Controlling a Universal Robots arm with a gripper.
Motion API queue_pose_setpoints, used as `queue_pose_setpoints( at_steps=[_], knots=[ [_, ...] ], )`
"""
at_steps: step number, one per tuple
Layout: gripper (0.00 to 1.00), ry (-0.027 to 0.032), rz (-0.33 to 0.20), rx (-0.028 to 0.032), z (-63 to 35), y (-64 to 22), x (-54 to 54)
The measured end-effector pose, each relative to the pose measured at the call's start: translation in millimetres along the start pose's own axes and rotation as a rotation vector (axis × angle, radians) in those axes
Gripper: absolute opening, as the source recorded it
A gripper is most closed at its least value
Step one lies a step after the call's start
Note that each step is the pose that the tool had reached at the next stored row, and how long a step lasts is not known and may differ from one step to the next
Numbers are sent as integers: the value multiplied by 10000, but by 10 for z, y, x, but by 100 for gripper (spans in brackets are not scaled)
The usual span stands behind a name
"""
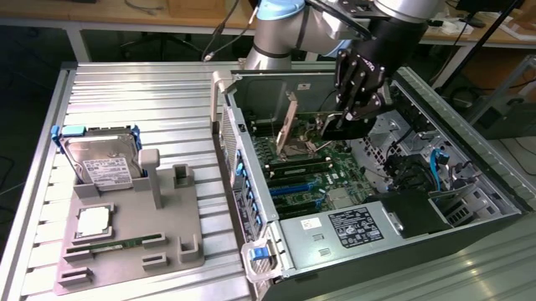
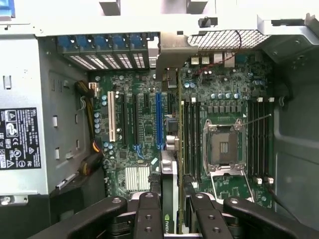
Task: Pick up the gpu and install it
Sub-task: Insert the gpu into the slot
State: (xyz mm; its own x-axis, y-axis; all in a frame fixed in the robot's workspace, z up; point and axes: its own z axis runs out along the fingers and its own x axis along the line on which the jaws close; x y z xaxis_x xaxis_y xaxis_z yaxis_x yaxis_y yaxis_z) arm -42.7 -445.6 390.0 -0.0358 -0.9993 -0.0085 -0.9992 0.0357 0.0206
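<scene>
The gpu is held edge-on between the gripper's fingers, which are closed narrowly on its two faces. It is found inside the open computer case, over the motherboard, toward the far side of the board in the exterior view. Whether its lower edge touches a slot cannot be told.

The arm is brought in from the far side and bent down into the case, so that the gripper points steeply downward with the gpu at its tip.

In the wrist view the board is seen from straight above: a long blue slot lies just beside the card, and an open processor socket lies on its other side.

In the exterior view a grey tray is seen well apart from the case, at the exterior view's left, with a hard drive stood in it and a memory stick laid nearer.
</scene>
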Motion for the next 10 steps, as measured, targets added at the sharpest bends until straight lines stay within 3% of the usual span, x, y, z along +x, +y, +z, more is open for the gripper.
queue_pose_setpoints(
  at_steps=[10],
  knots=[
    [27, 6, 58, 10, 217, 73, -13]
  ],
)
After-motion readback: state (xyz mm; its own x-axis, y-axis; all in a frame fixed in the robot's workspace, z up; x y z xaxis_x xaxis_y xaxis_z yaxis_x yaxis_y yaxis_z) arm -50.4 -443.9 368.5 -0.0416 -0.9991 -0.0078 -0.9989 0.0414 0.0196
